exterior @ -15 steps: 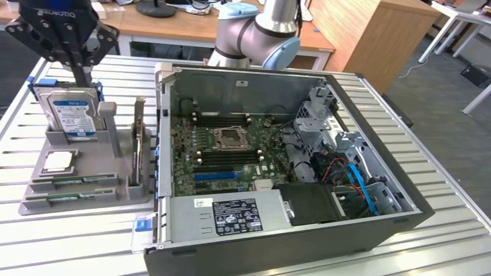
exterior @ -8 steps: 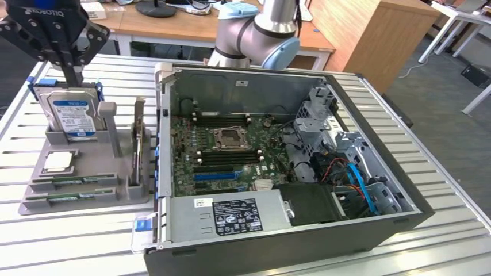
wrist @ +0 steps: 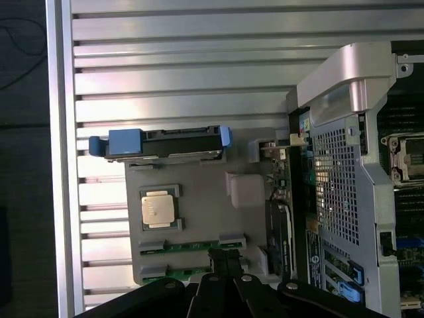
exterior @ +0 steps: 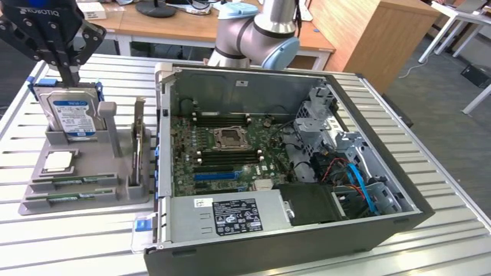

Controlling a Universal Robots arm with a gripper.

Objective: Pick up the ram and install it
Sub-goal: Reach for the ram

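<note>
End effector [wrist: 223,256]: pressed together, pinching nothing, hovering above grey tray [wrist: 199,199]. Directly beneath: ram [wrist: 189,246], seated in its tray slot, second ram stick [wrist: 182,271] alongside. Farther off: processor [wrist: 159,207], then upright hard drive [wrist: 165,142]. Farthest: open computer case [wrist: 338,172] on slatted bench [wrist: 165,66].

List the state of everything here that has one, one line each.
gripper: shut, empty, above the holder.
ram: two sticks seated in the holder, neither gripped.
hard drive: upright in the holder.
processor: flat in its recess.
expansion card: on edge in the holder.
computer case: on its side, open.
</note>
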